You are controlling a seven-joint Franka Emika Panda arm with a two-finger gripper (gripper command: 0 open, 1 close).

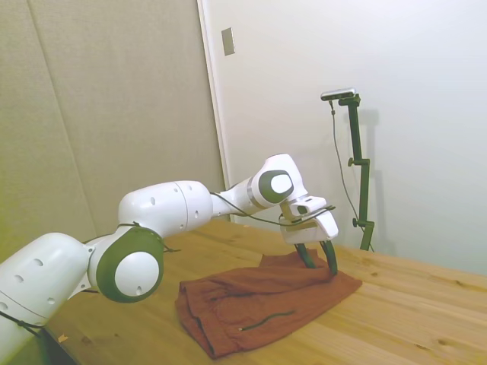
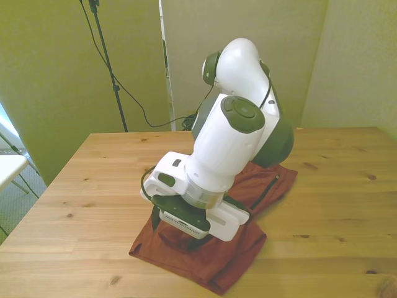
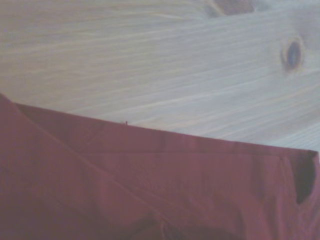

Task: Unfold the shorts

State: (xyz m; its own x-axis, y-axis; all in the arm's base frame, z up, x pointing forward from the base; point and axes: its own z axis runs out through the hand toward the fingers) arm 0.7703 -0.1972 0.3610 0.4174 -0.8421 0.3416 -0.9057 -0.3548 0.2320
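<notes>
The rust-brown shorts lie folded on the wooden table, with a dark slit pocket line on the top layer. My gripper points down at the cloth's edge farthest from the arm's base. Its two dark fingers stand apart, tips at the fabric. In the front view the shorts lie under the arm, and the gripper is mostly hidden by the white hand. The wrist view shows a straight hem of the shorts against bare wood.
Bare wood surrounds the cloth on all sides of the table. A white wall and a grey panel stand behind it. A corner of a white surface shows at the front view's left edge.
</notes>
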